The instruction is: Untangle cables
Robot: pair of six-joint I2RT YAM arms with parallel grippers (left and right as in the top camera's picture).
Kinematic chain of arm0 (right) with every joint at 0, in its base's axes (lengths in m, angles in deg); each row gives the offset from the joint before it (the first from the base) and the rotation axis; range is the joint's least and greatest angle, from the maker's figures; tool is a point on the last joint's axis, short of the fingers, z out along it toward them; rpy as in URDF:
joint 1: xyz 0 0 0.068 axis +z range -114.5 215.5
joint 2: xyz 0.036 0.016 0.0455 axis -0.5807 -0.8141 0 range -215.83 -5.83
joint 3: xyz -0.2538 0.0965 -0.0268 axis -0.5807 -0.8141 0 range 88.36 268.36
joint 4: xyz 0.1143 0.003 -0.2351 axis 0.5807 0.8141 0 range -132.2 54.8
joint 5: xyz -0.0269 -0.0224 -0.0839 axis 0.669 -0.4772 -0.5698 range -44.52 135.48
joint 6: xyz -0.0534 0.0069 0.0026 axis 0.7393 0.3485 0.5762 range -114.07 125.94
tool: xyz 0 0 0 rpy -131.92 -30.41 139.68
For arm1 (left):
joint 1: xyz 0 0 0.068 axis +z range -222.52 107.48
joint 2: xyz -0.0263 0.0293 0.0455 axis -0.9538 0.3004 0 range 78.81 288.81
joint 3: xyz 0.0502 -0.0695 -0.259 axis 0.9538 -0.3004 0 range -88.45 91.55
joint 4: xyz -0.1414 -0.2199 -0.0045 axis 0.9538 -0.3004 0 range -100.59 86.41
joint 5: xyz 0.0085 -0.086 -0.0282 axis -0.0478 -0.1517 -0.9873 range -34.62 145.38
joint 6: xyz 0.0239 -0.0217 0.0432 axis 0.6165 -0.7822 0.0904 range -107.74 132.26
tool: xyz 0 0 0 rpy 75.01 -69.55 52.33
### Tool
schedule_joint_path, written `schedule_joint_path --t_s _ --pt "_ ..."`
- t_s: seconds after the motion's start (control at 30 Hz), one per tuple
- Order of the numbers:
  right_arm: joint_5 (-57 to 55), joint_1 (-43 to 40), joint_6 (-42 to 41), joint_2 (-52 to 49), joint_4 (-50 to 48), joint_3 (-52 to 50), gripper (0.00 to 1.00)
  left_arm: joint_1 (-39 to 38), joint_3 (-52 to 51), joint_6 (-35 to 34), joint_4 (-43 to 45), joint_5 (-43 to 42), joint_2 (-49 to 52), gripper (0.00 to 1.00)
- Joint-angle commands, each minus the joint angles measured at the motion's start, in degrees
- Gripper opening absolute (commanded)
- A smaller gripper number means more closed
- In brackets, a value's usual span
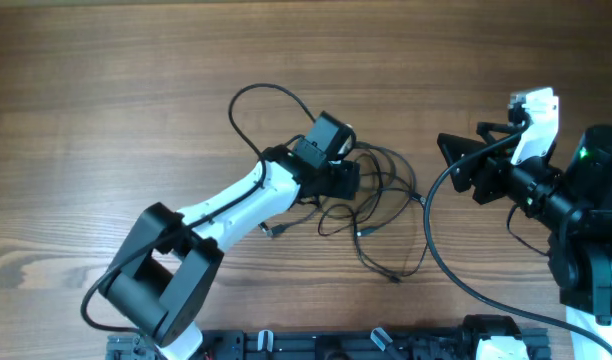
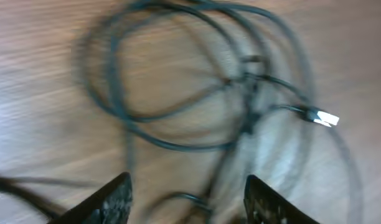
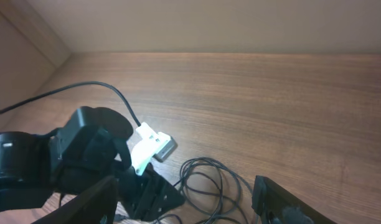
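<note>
The cables [image 1: 378,195] are thin black cords bunched in loops on the wooden table, with small plug ends lying at the front [image 1: 363,233]. My left gripper [image 1: 348,180] is open, low over the left side of the bunch. In the left wrist view the loops [image 2: 197,87] and a metallic plug [image 2: 324,118] lie ahead of the open fingers [image 2: 187,199], blurred. My right gripper [image 1: 454,160] is open and empty, right of the bunch. The right wrist view shows the loops [image 3: 209,180] between its fingers [image 3: 184,202].
A thicker black arm cable [image 1: 251,100] loops behind the left arm, and another [image 1: 446,255] curves above the table from the right arm. The left arm's white and black links [image 1: 216,215] stretch from the front left. A rack edge [image 1: 336,345] runs along the front.
</note>
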Motion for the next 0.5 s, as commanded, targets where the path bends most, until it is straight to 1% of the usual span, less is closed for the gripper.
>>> schedule_joint_path --t_s 0.0,0.03,0.13,0.17,0.2,0.27,0.3,0.33,0.4,0.43,0.47 --pt "-0.6 -0.2 -0.6 0.2 0.1 -0.4 0.71 -3.6 0.3 -2.7 0.7 -15.9 -1.7 0.52" --pt "-0.6 -0.2 -0.6 0.2 0.1 -0.4 0.71 -5.1 0.3 -2.7 1.0 -18.4 -1.7 0.51" --pt "-0.6 -0.2 -0.6 0.2 0.3 -0.4 0.71 -8.1 0.3 -2.7 1.1 -18.4 -1.8 0.49" --pt "-0.6 -0.2 -0.6 0.2 0.5 -0.4 0.71 -8.6 0.3 -2.7 1.5 -18.2 -1.8 0.47" --pt "-0.7 -0.2 -0.5 0.2 0.7 -0.4 0.71 -8.4 0.3 -3.9 1.9 -17.3 -2.0 0.45" --pt "-0.6 -0.2 0.2 0.2 1.3 -0.4 0.71 -6.6 0.3 -10.3 2.0 -10.9 -3.2 0.45" --pt "-0.7 -0.2 0.9 0.2 1.8 -0.4 0.71 -4.9 0.3 -11.5 2.7 -10.8 -4.6 0.48" --pt "-0.9 -0.2 0.9 0.2 1.9 -0.4 0.71 -3.3 0.3 -11.2 4.1 -12.5 -6.4 0.54" --pt "-1.9 -0.2 0.9 0.2 2.0 -0.4 0.71 -0.5 0.3 -5.5 7.6 -19.6 -11.3 0.77" --pt "-1.9 -0.2 0.9 0.2 2.0 -0.4 0.71 0.7 0.3 -5.4 7.5 -19.0 -14.1 0.80" --pt "-1.9 -0.2 0.9 0.2 2.0 -0.4 0.71 2.1 0.3 -5.5 6.4 -14.9 -17.2 0.85"
